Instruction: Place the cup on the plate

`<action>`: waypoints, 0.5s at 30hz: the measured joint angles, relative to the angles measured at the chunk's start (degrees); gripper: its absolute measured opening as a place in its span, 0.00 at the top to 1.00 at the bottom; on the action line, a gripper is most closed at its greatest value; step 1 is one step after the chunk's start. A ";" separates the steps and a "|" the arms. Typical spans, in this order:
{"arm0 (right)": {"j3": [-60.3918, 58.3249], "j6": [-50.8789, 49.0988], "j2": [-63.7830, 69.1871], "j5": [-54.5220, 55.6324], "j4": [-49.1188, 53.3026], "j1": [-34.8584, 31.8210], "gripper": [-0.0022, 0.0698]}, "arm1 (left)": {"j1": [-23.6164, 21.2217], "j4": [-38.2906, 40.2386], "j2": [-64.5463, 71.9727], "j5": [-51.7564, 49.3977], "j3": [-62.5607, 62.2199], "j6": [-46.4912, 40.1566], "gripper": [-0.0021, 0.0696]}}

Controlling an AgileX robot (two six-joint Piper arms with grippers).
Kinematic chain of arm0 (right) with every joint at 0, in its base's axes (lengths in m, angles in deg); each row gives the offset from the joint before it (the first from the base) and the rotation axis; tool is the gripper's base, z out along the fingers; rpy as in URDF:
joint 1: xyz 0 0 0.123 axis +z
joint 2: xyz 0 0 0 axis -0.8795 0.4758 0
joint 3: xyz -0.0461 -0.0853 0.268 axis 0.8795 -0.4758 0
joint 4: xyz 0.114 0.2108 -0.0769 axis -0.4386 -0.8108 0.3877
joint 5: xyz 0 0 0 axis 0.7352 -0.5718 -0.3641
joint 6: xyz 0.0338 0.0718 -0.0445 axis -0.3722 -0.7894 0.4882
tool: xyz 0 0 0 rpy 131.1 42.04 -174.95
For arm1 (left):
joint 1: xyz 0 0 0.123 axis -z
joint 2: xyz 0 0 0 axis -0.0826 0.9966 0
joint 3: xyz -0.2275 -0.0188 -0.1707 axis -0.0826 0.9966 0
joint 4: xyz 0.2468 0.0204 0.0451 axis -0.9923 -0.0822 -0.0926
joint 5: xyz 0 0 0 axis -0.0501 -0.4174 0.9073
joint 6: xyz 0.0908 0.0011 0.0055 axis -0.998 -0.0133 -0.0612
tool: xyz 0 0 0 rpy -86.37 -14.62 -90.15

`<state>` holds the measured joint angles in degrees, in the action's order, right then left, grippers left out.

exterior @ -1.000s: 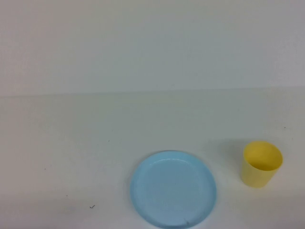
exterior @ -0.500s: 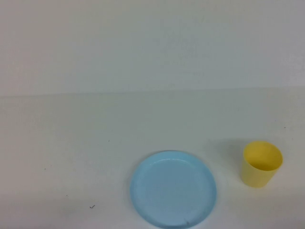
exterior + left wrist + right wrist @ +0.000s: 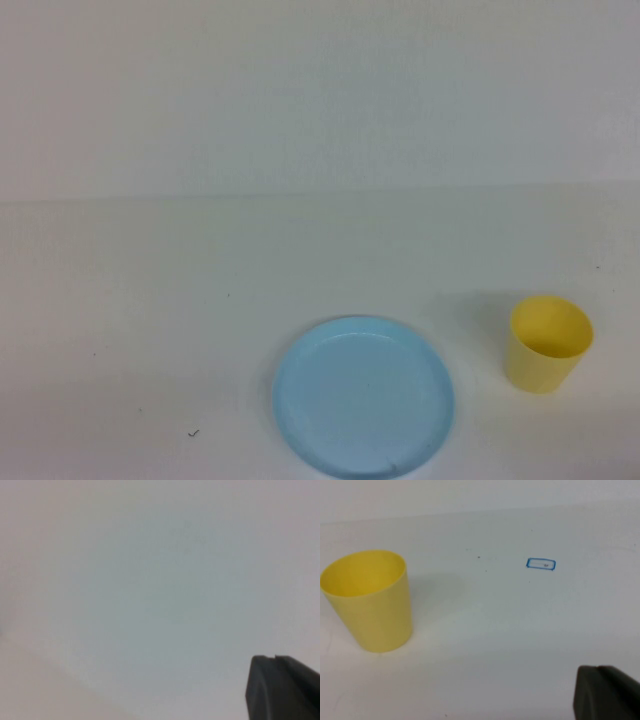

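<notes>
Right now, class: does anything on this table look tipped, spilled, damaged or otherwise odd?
Nothing stands out. The cup stands upright and looks empty, to the right of the plate and apart from it. The plate lies flat and bare. Only a dark edge of the left gripper and right gripper shows in each wrist view.

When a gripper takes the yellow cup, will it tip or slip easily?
The cup stands upright and empty, so it is probably light and may tip if pushed near its rim. Its tapered, smooth-looking wall could slip upward out of a squeeze. Neither the left gripper nor the right gripper is touching it.
</notes>
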<state>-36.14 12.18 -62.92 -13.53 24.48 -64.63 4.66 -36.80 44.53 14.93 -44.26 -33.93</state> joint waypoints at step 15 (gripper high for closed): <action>0.00 0.00 0.00 0.00 0.00 0.00 0.97 | 0.00 -14.18 6.40 1.55 -33.02 -0.65 0.97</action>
<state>-36.14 12.18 -62.92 -13.53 24.48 -64.63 4.66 -50.98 50.93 16.48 -77.28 -34.58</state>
